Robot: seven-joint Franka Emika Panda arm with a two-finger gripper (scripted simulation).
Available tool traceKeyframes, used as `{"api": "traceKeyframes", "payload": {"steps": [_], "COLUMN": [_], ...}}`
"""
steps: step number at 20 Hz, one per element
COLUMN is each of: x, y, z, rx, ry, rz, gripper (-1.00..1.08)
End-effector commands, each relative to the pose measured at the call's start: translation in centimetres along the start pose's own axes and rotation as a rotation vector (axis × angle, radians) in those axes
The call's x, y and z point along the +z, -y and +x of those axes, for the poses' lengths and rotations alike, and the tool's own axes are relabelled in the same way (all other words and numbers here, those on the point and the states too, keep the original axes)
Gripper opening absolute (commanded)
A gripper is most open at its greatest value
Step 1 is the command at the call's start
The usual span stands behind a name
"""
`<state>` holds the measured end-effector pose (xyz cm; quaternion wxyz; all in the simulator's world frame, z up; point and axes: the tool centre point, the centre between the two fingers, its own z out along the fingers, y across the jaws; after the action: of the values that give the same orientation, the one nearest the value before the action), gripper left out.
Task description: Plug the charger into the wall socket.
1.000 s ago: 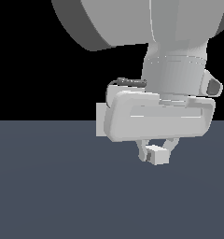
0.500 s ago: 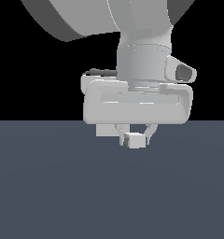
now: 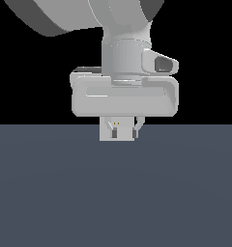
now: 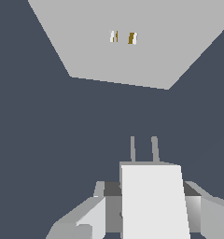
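In the wrist view my gripper [image 4: 146,187] is shut on the charger [image 4: 151,205], a white block. Its two thin prongs [image 4: 154,149] point toward the wall socket [image 4: 132,65], a flat light-grey plate with two small yellowish holes [image 4: 131,38]. A gap of dark floor lies between the prongs and the plate. In the exterior view my gripper [image 3: 123,131] hangs under the hand, in front of the socket plate [image 3: 103,137]. The plate's holes [image 3: 116,123] show between the fingers. The charger blends with the plate there and I cannot tell it apart.
The dark grey-blue floor [image 3: 116,193] fills the lower half of the exterior view. The arm's wide white hand [image 3: 125,96] and wrist fill the top. Nothing else shows.
The arm has moved toward the exterior view's left and up in the picture, carrying the charger. The hand has turned to face the camera squarely, and the socket plate now shows behind the fingers.
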<state>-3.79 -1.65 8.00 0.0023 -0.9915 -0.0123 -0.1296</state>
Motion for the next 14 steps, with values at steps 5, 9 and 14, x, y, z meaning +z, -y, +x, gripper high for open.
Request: {"api": "traceKeyframes", "payload": {"steps": [5,9,14], "x": [-0.8,-1.0,-1.3], "y": [1.3,1.9,2.3], "z": [1.5,2.2,2.7], "rx": [0.076,0.108,0.134], "ry": [0.001,0.002,0.004], "rz": [-0.021,-0.030,-0.037], "gripper": [-1.00,-1.00,-1.00]}}
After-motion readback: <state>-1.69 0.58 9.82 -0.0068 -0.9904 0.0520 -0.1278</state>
